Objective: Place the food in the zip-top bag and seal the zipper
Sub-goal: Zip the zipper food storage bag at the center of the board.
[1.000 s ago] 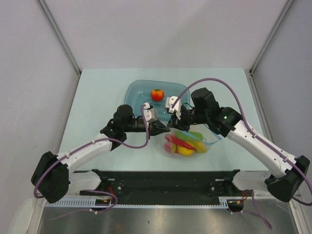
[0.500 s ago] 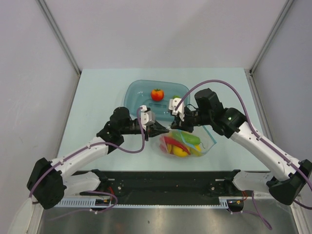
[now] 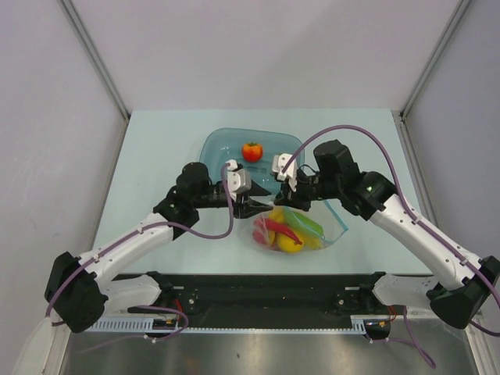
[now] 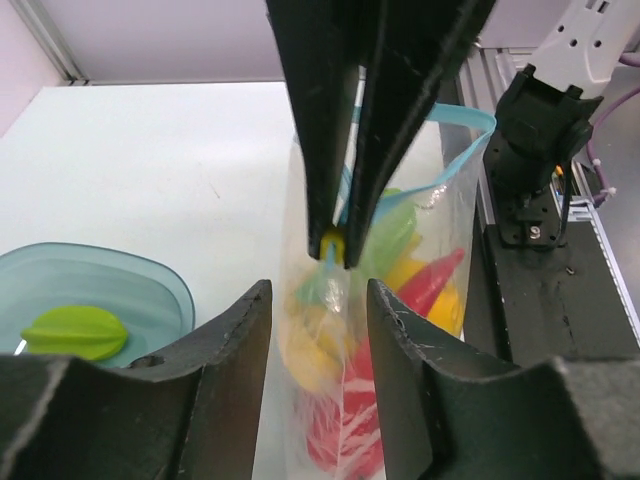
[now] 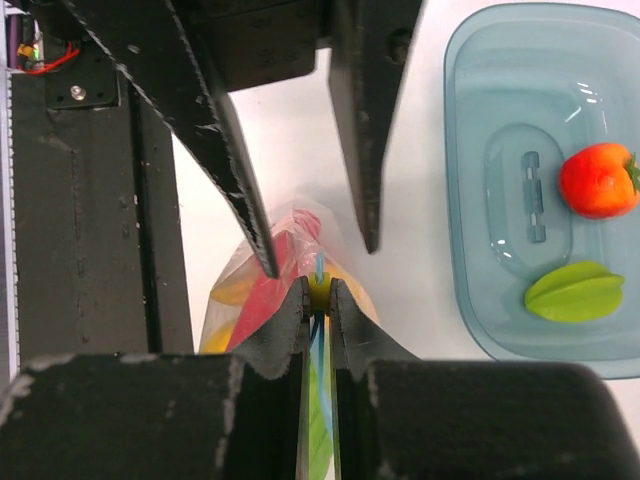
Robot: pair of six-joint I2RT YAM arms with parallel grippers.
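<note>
Left claw (image 4: 318, 300): released, its fingers apart on either side of the bag's upper edge and gripping nothing.
Tray (image 3: 219, 144): sits at mid-table toward the far edge; the tomato (image 3: 251, 151) and starfruit (image 5: 580, 292) are in it, so I'd say loading is not done.
Zip-top bag (image 3: 301, 230): lies near the near edge of the table (image 3: 156, 156), a little right of centre. It is held up by its mouth, with the other food (image 3: 285, 234) bunched in its lower part.
Zipper (image 4: 465, 113): the blue strip is pinched at one spot; the rest curves loose and unsealed.
Right claw (image 5: 319, 292): clenched on the zipper strip, just beside the left claw's tips.
Step in hand: I'd back the left claw straight off the film without snagging it, then go for the tray. The right claw should hold the mouth high and steady.
Room: wide bare table toward the left edge. It is tight between the two claws and at the tray's near rim. The bag is close to the near edge, so I'd pull nothing that way.
</note>
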